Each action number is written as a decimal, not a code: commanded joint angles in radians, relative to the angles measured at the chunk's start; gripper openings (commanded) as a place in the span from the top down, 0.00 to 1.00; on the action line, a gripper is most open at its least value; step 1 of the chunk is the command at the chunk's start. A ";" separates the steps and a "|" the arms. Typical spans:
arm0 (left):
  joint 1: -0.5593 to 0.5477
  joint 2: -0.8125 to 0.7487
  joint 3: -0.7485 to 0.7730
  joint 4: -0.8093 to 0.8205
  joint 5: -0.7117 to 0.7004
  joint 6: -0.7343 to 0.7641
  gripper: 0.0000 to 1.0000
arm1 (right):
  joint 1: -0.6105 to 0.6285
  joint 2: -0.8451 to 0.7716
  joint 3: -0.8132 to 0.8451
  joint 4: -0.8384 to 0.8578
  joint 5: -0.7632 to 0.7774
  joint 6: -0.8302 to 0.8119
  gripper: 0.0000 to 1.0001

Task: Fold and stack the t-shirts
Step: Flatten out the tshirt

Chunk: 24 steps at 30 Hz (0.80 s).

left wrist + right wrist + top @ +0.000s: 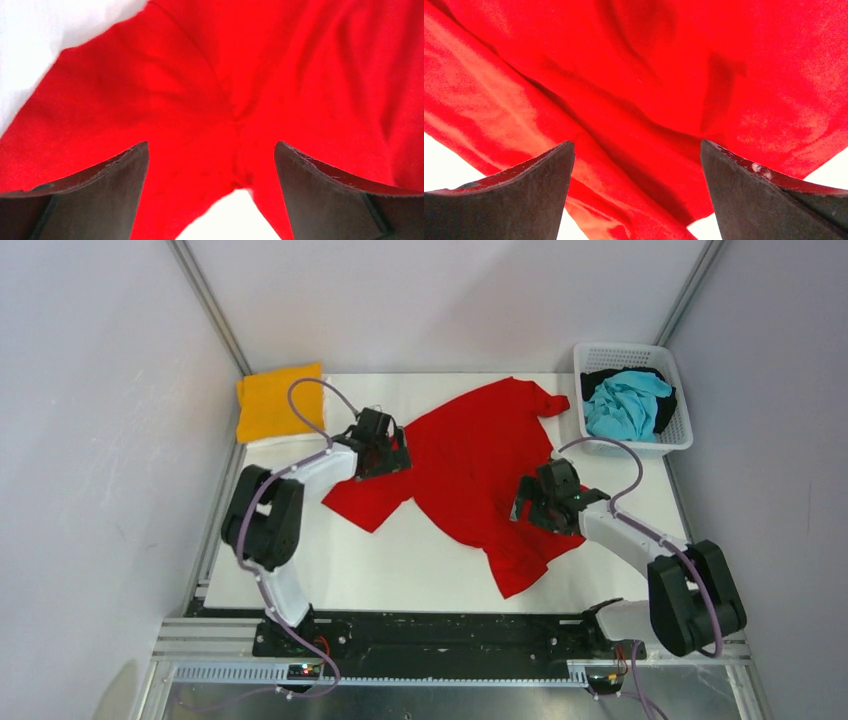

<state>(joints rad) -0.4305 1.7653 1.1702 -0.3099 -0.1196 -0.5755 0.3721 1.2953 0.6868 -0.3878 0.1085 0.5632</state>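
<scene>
Your red t-shirt (470,465) lies spread but skewed across the middle of the bench (400,570), one sleeve toward the basket (683,440) and the hem toward the near edge. Both claws are wide and hold nothing. The left claw (211,145) hangs over the left sleeve where it meets the body. The right claw (637,145) hangs over rumpled cloth at the shirt's right side.

I judge the step in hand to be taking hold of the shirt to square it before folding. Pinch a single layer at each side: the left wrist view shows a seam running between the jaws, a firm place to close on. On the right, several creases cross under the jaws, so go for the outer edge beside the bare bench, or you may gather two layers. Pull evenly apart so the cloth flattens.

The orange-yellow shirt (278,400) sits folded in the far left corner, where the stack belongs. The turquoise shirt (625,405) and black shirt (600,378) wait in the basket.

No writing or brand can be read. A neck label may be there, but I cannot make one out.
</scene>
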 commanded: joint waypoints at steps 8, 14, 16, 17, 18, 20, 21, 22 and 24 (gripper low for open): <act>0.120 0.093 -0.088 -0.041 0.181 -0.043 0.02 | -0.051 0.305 0.157 0.109 -0.048 -0.049 0.00; 0.118 -0.132 -0.365 -0.039 0.090 -0.126 0.02 | -0.054 0.528 0.370 0.083 -0.126 -0.108 0.00; 0.104 -0.195 -0.447 -0.036 0.087 -0.149 0.02 | -0.056 0.592 0.455 0.072 -0.142 -0.126 0.00; 0.093 -0.232 -0.490 -0.035 0.081 -0.172 0.02 | -0.063 0.611 0.507 0.065 -0.147 -0.138 0.00; 0.063 -0.246 -0.510 -0.036 0.078 -0.185 0.02 | -0.065 0.655 0.538 0.058 -0.157 -0.147 0.00; 0.002 -0.284 -0.545 -0.036 0.067 -0.234 0.02 | -0.078 0.710 0.622 0.032 -0.157 -0.160 0.00; -0.044 -0.302 -0.552 -0.035 0.062 -0.261 0.02 | -0.088 0.741 0.672 0.021 -0.156 -0.165 0.00; -0.064 -0.310 -0.552 -0.034 0.059 -0.272 0.02 | -0.100 0.754 0.720 0.013 -0.155 -0.171 0.00; -0.098 -0.332 -0.540 -0.034 0.049 -0.283 0.02 | -0.119 0.774 0.783 -0.012 -0.148 -0.181 0.00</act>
<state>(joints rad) -0.4477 1.4300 0.6777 -0.2150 -0.0734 -0.7628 0.2955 1.9926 1.3651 -0.3321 -0.0147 0.4206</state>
